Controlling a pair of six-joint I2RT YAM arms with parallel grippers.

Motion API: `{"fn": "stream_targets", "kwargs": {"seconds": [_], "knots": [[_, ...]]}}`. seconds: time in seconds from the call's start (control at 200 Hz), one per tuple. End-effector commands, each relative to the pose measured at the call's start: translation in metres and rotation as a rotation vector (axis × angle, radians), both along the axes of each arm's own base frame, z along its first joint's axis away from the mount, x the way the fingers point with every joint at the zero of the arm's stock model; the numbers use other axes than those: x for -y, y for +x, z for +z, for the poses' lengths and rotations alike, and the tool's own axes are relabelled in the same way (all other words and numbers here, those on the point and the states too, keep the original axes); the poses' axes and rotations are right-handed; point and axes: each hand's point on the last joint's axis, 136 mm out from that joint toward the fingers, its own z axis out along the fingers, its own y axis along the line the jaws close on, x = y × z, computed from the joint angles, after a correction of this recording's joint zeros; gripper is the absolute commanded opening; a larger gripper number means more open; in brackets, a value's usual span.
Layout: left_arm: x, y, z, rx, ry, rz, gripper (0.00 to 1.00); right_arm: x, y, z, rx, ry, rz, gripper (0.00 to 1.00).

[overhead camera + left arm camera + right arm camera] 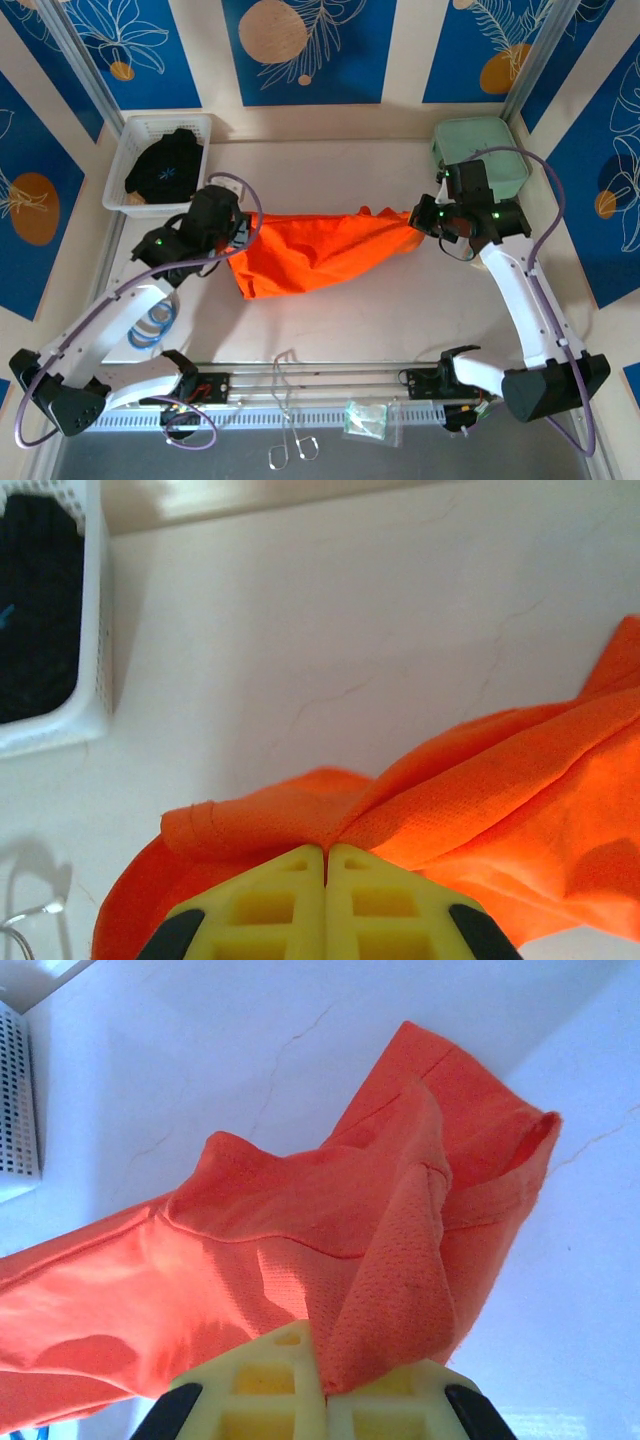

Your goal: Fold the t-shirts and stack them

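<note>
The one mark to read is a small pale-blue star-like figure on the black garment [165, 168], which lies bunched in the white basket [122, 150] at the upper left of the top view. In the left wrist view the same dark fabric [35, 610] fills the basket's corner [95, 630] at the upper left, with a sliver of blue at the frame's edge.

The orange t-shirt [320, 250] is plain, bright and short-sleeved. It is stretched in a sagging band across the middle of the table [400, 320] between the two arms, fuller and lower toward the left. Its weave is a fine mesh (clearest in the right wrist view), with a stitched hem running along a folded edge [330, 1230].

The left gripper [240, 235] pinches the shirt's left end. In its own camera the yellow fingers [270, 900] are pressed together, with orange cloth [480, 800] gathered right at their tips [325, 855].

The right gripper [425, 215] has clamped the shirt's right end. A flap of mesh runs down between its closed yellow fingers [250, 1380] at the bottom centre of that frame [322, 1360].

A mint-green case [480, 140] sits at the upper right of the top view, behind the right arm.
</note>
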Motion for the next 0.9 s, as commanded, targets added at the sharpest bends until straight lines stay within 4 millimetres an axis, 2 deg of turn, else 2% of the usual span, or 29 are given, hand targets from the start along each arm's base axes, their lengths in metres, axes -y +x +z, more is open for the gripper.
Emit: {"fn": "stream_targets", "kwargs": {"seconds": [0.0, 0.175, 0.305, 0.41, 0.505, 0.63, 0.741, 0.896], "knots": [[-0.005, -0.010, 0.030, 0.016, 0.030, -0.051, 0.00, 0.004, -0.013, 0.040, 0.087, -0.003, 0.015, 0.00], [-0.008, -0.006, 0.077, 0.085, 0.042, -0.051, 0.00, 0.011, -0.016, 0.082, 0.187, -0.032, 0.012, 0.00], [-0.009, 0.005, 0.089, 0.118, 0.087, -0.039, 0.00, 0.017, -0.010, 0.099, 0.228, -0.063, 0.001, 0.00], [-0.007, 0.021, 0.089, 0.134, 0.144, -0.021, 0.00, 0.020, 0.004, 0.098, 0.230, -0.077, -0.006, 0.00], [-0.005, 0.045, 0.077, 0.133, 0.228, 0.017, 0.00, 0.023, 0.024, 0.087, 0.198, -0.074, -0.013, 0.00], [-0.006, 0.089, 0.055, 0.130, 0.338, 0.099, 0.00, 0.026, 0.064, 0.069, 0.168, -0.070, -0.026, 0.00], [-0.010, 0.139, 0.020, 0.113, 0.408, 0.181, 0.00, 0.027, 0.106, 0.050, 0.137, -0.075, -0.035, 0.00], [-0.014, 0.199, -0.039, 0.062, 0.450, 0.256, 0.00, 0.020, 0.173, 0.005, 0.068, -0.079, -0.010, 0.00]]}}
